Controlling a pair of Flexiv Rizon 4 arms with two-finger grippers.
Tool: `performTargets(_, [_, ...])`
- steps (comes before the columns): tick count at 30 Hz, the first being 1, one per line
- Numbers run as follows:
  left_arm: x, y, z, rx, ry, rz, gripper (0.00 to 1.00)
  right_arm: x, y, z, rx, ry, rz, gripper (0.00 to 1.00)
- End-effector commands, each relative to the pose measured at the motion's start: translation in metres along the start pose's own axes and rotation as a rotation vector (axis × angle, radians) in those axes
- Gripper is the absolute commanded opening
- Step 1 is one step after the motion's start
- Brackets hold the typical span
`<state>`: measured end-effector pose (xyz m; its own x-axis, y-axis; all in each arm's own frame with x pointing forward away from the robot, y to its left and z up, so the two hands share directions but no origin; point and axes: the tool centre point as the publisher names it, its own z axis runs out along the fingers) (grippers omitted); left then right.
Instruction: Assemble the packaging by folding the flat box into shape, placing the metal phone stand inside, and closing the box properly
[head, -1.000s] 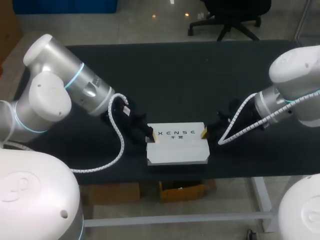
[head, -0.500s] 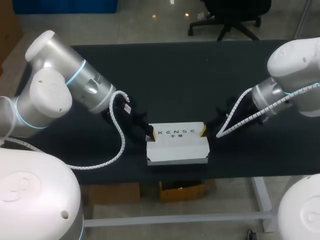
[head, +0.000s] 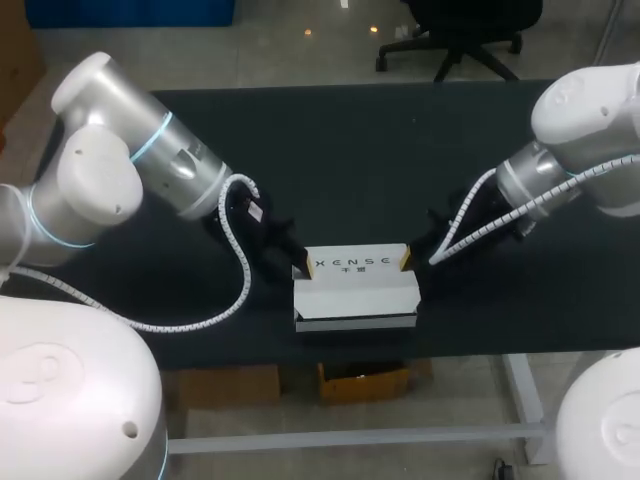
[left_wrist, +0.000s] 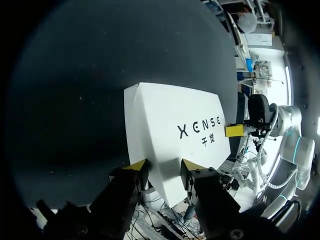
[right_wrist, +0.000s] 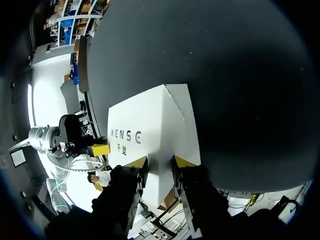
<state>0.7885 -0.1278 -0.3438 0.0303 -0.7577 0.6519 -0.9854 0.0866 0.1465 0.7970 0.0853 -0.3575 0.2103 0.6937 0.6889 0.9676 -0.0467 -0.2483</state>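
White box (head: 355, 290) pinched at both ends near the counter's (head: 360, 150) front edge

The box sits between the two tools, at the middle of the dark counter's near side, with its long side running across from one arm to the other. Its printed panel faces up and slightly away. A plain white panel below it faces the front edge. A dark strip shows under the box in the head view, and it cannot be told whether the box rests on the counter or hangs just above it.

The left arm (head: 150, 170) comes in from the left, and the left tool (left_wrist: 162, 167) meets the box at its left end. In the left wrist view the two yellow tips stand a little apart. The white end of the box fills the gap between them, touched from both sides, so the tool is pinching the box there.

The right arm (head: 580, 130) comes in from the right, and the right tool (right_wrist: 159, 161) takes the opposite end in the same way. Its yellow tips are pressed against the box's white end from two sides.

In each wrist view the other arm's yellow tip shows against the far end of the box, beside the dark print.
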Motion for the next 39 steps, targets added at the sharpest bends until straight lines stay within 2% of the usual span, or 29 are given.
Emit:
performTargets(1, [0.003,-0.006,0.001,-0.029,0.010,-0.003,0.42,0.004,0.002,0.002,0.017,0.001,0.005,0.29])
performTargets(17, [0.009,-0.009,-0.005,-0.111,0.023,-0.034,0.42,0.007,-0.001,-0.003,0.051,0.001,0.025,0.29])
performTargets(39, [0.015,-0.010,-0.007,-0.153,-0.033,-0.114,0.43,0.012,-0.001,-0.008,0.077,-0.025,0.060,0.30])
